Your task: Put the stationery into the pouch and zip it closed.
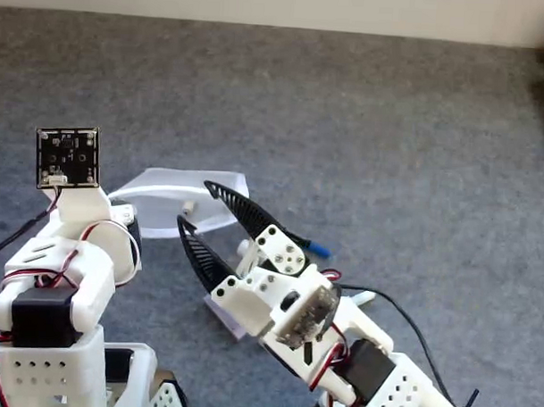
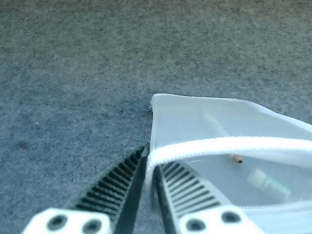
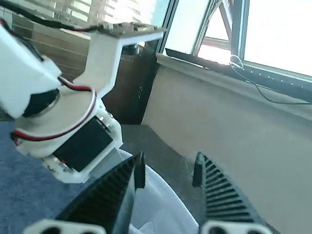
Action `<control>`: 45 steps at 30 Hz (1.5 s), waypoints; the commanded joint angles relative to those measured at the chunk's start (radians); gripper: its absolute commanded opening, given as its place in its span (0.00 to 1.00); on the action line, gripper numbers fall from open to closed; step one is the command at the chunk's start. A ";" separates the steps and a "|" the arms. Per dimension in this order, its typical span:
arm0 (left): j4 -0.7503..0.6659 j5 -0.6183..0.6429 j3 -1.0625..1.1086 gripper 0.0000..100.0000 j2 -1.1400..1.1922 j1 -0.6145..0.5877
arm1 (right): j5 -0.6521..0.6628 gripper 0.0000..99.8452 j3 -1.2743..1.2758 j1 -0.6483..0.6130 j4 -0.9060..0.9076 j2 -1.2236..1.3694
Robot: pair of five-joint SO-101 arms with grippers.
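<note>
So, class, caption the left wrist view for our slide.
Left claw pinches the pouch rim, stationery visible inside.

Grey carpet-textured worktop [image 1: 391,127] below a pale wall strip [image 1: 306,8], with bright daylit windows [image 3: 278,34] behind, beige wall [image 3: 234,126] under the sill, thin cable [image 3: 263,92] trailing along it, slatted blinds [image 3: 73,12], dark wooden cabinet [image 3: 131,92].

Item count: one pouch [image 1: 178,193], holding one visible stationery item, namely one orange-tipped stick [image 2: 236,158]. One white-and-green tube [image 2: 267,182] and one blue-tipped pen [image 1: 317,250] lie outside the pouch on the surface [image 1: 391,127]. There are two grippers, the left gripper [image 2: 148,157] and the right gripper [image 1: 193,203], each with two black ribbed fingers.
</note>
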 commanded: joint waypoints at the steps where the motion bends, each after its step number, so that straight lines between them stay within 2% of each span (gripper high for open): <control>1: -0.003 0.006 -0.045 0.01 0.019 -0.015 | 0.008 0.16 -0.114 0.018 0.085 -0.019; 7: -0.003 0.006 -0.045 0.01 0.013 -0.019 | 0.008 0.16 -0.154 0.117 0.203 -0.019; 28: -0.023 0.012 -0.047 0.01 0.012 -0.180 | 0.006 0.16 -0.159 0.432 0.604 -0.019; 32: -0.023 0.012 -0.045 0.01 0.012 -0.180 | -0.061 0.16 -0.159 0.473 0.682 -0.013; 38: -0.023 0.012 -0.045 0.01 0.012 -0.180 | -0.066 0.16 -0.151 0.489 0.776 -0.010; 45: -0.023 0.012 -0.045 0.01 0.012 -0.180 | -0.064 0.16 -0.150 0.489 0.785 -0.008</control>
